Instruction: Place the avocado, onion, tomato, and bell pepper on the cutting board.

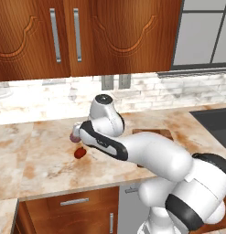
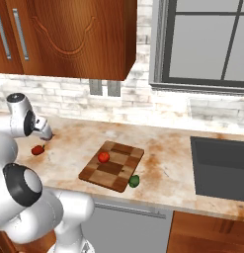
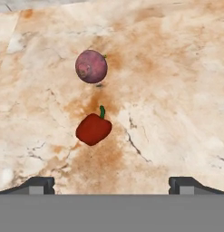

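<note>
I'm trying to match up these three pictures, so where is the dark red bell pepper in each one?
Left base view: bell pepper on the counter, left of centre, just below the arm's elbow.
Right base view: bell pepper at the left, beside the arm, left of the cutting board.
Hand view: bell pepper just left of centre.
Shared landmark: the onion beside it, also in the left base view.

Three cameras: two look from behind the arm, one rides on the hand.

The left base view looks forward and down over the white arm [image 1: 146,155] at the marble counter [image 1: 41,155] and wood cabinets. The right base view faces the same counter from the other side, taking in the cutting board [image 2: 113,165] and sink [image 2: 220,168]. Both share the bell pepper [image 1: 79,153]. The hand view looks close down on the bell pepper and onion [image 3: 91,66].
</note>
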